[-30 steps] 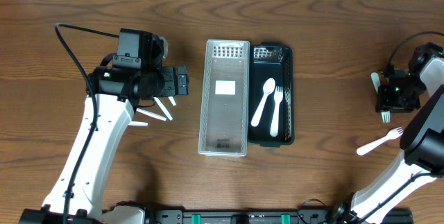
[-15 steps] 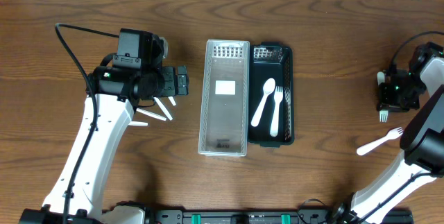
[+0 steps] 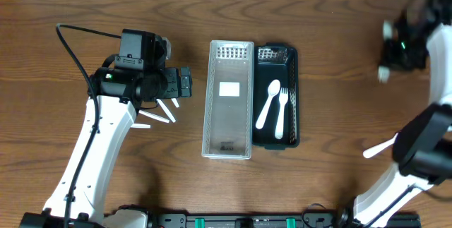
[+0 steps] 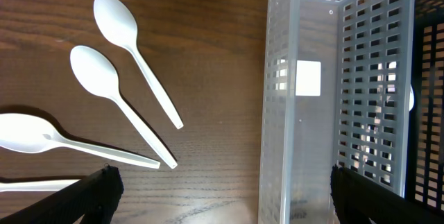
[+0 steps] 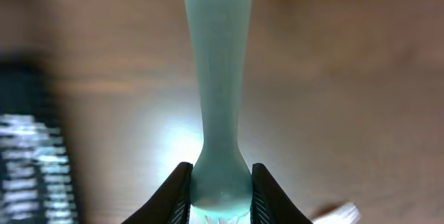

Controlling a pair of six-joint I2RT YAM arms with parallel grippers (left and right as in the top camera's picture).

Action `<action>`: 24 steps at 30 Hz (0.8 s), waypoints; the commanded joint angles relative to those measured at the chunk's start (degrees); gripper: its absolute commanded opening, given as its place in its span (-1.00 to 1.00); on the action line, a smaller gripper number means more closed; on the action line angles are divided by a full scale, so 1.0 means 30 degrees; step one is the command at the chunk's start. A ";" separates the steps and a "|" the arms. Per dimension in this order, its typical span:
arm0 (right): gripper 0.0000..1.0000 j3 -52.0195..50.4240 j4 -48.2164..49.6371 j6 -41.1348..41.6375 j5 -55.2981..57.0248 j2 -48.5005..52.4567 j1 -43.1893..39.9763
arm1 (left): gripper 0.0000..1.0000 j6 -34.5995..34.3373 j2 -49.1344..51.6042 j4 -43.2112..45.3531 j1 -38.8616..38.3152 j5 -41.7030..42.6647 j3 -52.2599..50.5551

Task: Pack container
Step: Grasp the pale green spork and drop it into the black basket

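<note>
A clear perforated container (image 3: 209, 101) and a black container (image 3: 294, 104) stand side by side mid-table. The black one holds a white spoon (image 3: 268, 104) and a white fork (image 3: 281, 111). My left gripper (image 3: 185, 83) is open and empty between the loose white spoons (image 3: 166, 111) and the clear container. In the left wrist view the gripper (image 4: 225, 196) straddles bare wood, with the spoons (image 4: 135, 44) at left and the clear container (image 4: 333, 99) at right. My right gripper (image 3: 395, 48), blurred at the far right back, is shut on a white fork (image 5: 216, 78) in the right wrist view.
Another white fork (image 3: 385, 145) lies on the table at the right front. The left arm's cable (image 3: 70, 44) loops over the left side. The black container shows blurred at the left edge of the right wrist view (image 5: 28, 168).
My right gripper has lifted the white fork off the table and swung toward the back, now blurred by motion. The left arm has not moved.
</note>
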 commanded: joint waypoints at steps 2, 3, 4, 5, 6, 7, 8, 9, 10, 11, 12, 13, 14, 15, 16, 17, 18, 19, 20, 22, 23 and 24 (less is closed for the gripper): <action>-0.98 0.1078 -0.0022 0.3446 -0.1086 -0.2463 0.3650 | 0.96 0.0401 -0.0168 -0.0044 0.0080 -0.0175 0.0299; -0.97 0.1078 0.0000 0.3963 -0.1086 -0.2645 0.4554 | 0.96 0.0401 -0.0168 -0.0051 0.0080 -0.0175 0.0299; -0.97 0.1078 -0.0007 0.4350 -0.1086 -0.2718 0.5326 | 0.96 0.0401 -0.0168 -0.0051 0.0080 -0.0175 0.0299; -0.97 0.1071 -0.0015 0.4728 -0.1078 -0.2710 0.6186 | 0.96 0.0401 -0.0168 -0.0051 0.0080 -0.0175 0.0299; -0.99 0.1027 0.0015 0.4983 -0.1056 -0.2645 0.6885 | 0.96 0.0401 -0.0168 -0.0051 0.0080 -0.0175 0.0299; -0.97 0.0918 0.0131 0.5413 -0.0925 -0.2521 0.7672 | 0.96 0.0401 -0.0168 -0.0051 0.0080 -0.0175 0.0299; -0.98 0.0780 0.0262 0.5807 -0.0758 -0.2382 0.8276 | 0.96 0.0401 -0.0168 -0.0051 0.0080 -0.0175 0.0299; -0.97 0.0539 0.0466 0.6288 -0.0481 -0.2222 0.8983 | 0.96 0.0401 -0.0168 -0.0051 0.0080 -0.0175 0.0299; -0.97 0.0197 0.0743 0.6725 -0.0233 -0.2025 0.9588 | 0.96 0.0401 -0.0168 -0.0051 0.0080 -0.0175 0.0299; -0.97 -0.0240 0.1071 0.7147 0.0058 -0.1887 1.0156 | 0.96 0.0401 -0.0168 -0.0051 0.0080 -0.0175 0.0299; -0.97 -0.0729 0.1413 0.7555 0.0291 -0.1719 1.0571 | 0.96 0.0401 -0.0168 -0.0044 0.0080 -0.0175 0.0299; -0.98 -0.1435 0.1872 0.8138 0.0437 -0.1574 1.1030 | 0.96 0.0401 -0.0168 -0.0051 0.0080 -0.0175 0.0299; -0.98 -0.2069 0.2331 0.8539 0.0430 -0.1406 1.1344 | 0.96 0.0401 -0.0168 -0.0051 0.0080 -0.0175 0.0299; -0.98 -0.2790 0.2805 0.8888 0.0423 -0.1297 1.1664 | 0.96 0.0401 -0.0168 -0.0044 0.0080 -0.0175 0.0299; -0.98 -0.3468 0.3249 0.9100 0.0437 -0.1158 1.1934 | 0.96 0.0401 -0.0168 -0.0051 0.0080 -0.0175 0.0299; -0.97 -0.4233 0.3730 0.9267 0.0430 -0.1020 1.2196 | 0.96 0.0401 -0.0168 -0.0051 0.0080 -0.0175 0.0299; -0.97 -0.5195 0.4262 0.9566 0.0430 -0.0852 1.2488 | 0.96 0.0401 -0.0168 -0.0051 0.0080 -0.0175 0.0299; -0.97 -0.5799 0.4554 0.9799 0.0423 -0.0765 1.2670 | 0.96 0.0401 -0.0168 -0.0044 0.0080 -0.0175 0.0299; -0.98 -0.6688 0.4925 1.0156 0.0423 -0.0678 1.2917 | 0.96 0.0401 -0.0168 -0.0051 0.0080 -0.0175 0.0299; -0.98 -0.7868 0.5450 1.0440 0.0423 -0.0641 1.3216 | 0.96 0.0401 -0.0168 -0.0051 0.0080 -0.0175 0.0299; -0.98 -0.8276 0.5625 1.0440 0.0423 -0.0641 1.3311 | 0.96 0.0408 -0.0168 -0.0044 0.0080 -0.0175 0.0299; -0.96 -0.8575 0.5734 1.0440 0.0423 -0.0641 1.3384 | 0.96 0.0408 -0.0168 -0.0044 0.0080 -0.0175 0.0299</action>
